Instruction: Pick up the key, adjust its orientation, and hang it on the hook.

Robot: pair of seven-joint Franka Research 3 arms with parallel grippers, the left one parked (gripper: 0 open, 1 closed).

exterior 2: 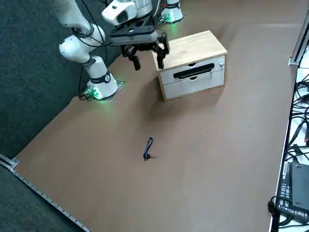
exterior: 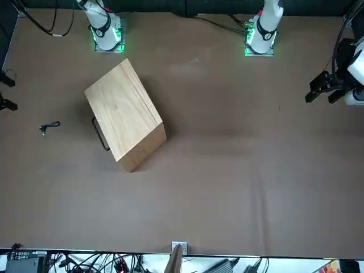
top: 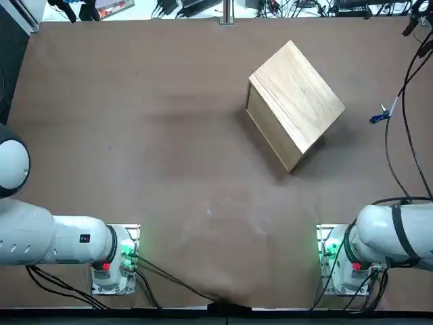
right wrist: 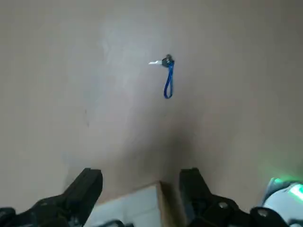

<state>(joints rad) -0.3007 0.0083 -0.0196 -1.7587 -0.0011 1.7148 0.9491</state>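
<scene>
Jaws of the right gripper (right wrist: 141, 182) wide apart above the table (exterior 2: 203, 159), near the closed two-drawer wooden box (exterior 2: 193, 65)

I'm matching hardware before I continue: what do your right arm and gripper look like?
The right arm has smooth, rounded white segments with dark bands at the joints, and black cables run along it. Its gripper is matte black, with two blocky fingers wide apart and small round silvery screws on the mount.

Brown table (top: 169, 203); on it wooden box (top: 298, 101), blue-looped key (top: 384, 115).
</scene>
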